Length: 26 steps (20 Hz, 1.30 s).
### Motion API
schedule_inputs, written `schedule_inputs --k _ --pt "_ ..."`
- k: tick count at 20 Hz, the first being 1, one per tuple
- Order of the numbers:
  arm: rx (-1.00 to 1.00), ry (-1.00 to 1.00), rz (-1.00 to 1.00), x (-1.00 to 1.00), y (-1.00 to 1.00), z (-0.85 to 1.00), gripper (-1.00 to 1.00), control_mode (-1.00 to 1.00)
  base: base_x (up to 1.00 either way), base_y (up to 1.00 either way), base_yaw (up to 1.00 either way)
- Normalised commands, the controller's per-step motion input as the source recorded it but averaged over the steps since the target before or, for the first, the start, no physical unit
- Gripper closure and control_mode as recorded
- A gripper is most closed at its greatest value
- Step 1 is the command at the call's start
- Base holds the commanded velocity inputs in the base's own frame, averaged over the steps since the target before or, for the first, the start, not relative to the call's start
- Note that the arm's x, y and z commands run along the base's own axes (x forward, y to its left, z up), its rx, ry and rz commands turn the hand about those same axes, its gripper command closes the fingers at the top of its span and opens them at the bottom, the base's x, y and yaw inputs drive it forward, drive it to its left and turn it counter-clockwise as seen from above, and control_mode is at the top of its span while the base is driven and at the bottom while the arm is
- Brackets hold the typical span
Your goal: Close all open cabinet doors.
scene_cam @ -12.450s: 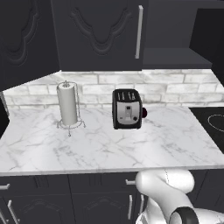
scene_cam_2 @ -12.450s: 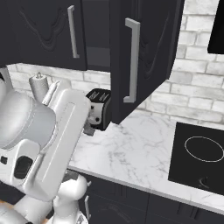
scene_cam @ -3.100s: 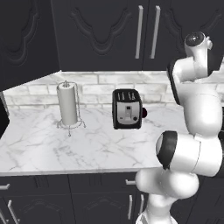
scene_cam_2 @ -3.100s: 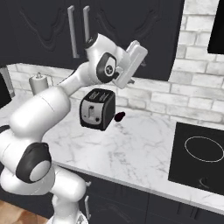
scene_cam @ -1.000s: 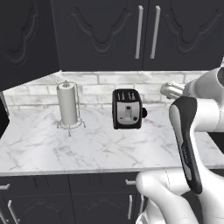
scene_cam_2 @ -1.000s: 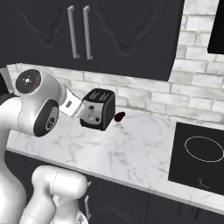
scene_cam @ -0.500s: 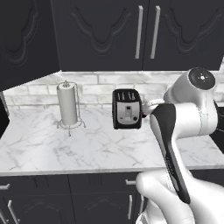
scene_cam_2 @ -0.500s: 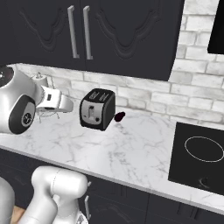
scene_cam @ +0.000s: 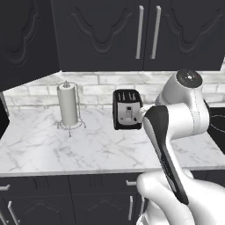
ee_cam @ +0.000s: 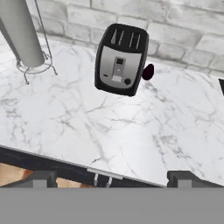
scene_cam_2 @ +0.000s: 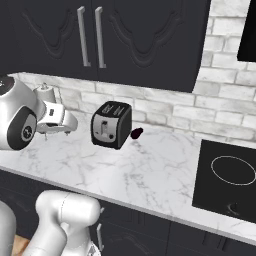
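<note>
Two tall black cabinet doors point(scene_cam: 105, 30) point(scene_cam: 184, 30) hang above the counter. Their silver bar handles point(scene_cam: 140, 31) sit side by side, and both doors lie flush and shut. From the right they appear again as cabinet doors point(scene_cam_2: 145, 35) with the handles point(scene_cam_2: 90, 36) together. At the far left, another black relief panel point(scene_cam: 24, 39) angles toward the camera; I cannot tell if it is an open door. My gripper point(ee_cam: 111, 178) hovers in front of the counter edge, looking down at the toaster, its fingertips point(ee_cam: 40, 177) wide apart and open, holding nothing.
A black toaster point(ee_cam: 120, 59) point(scene_cam: 127, 110) stands mid-counter with a small dark red object point(ee_cam: 148, 72) beside it. A paper towel holder point(scene_cam: 68, 105) stands to its left. The cooktop point(scene_cam_2: 230, 180) lies at the right, under the hood point(scene_cam_2: 247, 30). My folded arm point(scene_cam: 180, 114) blocks the right side.
The right door, open 12 seconds ago, is now shut. Over the last second the arm has barely moved, still folded over the counter front. The gripper stays open.
</note>
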Motion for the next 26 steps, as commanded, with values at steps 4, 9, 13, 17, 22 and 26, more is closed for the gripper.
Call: schedule_inputs --k 4,9,13,17,22,26 --pt "0.0 0.0 0.0 0.0 0.0 0.0 -1.0 -1.0 0.0 0.0 0.0" --pt "0.0 0.0 0.0 0.0 0.0 0.0 -1.0 -1.0 0.0 0.0 0.0" --pt "0.0 0.0 0.0 0.0 0.0 0.0 -1.0 -1.0 0.0 0.0 0.0" --pt "0.0 0.0 0.0 0.0 0.0 0.0 -1.0 -1.0 0.0 0.0 0.0" --pt "0.0 0.0 0.0 0.0 0.0 0.0 -1.0 -1.0 0.0 0.0 0.0" --pt "0.0 0.0 0.0 0.0 0.0 0.0 -1.0 -1.0 0.0 0.0 0.0"
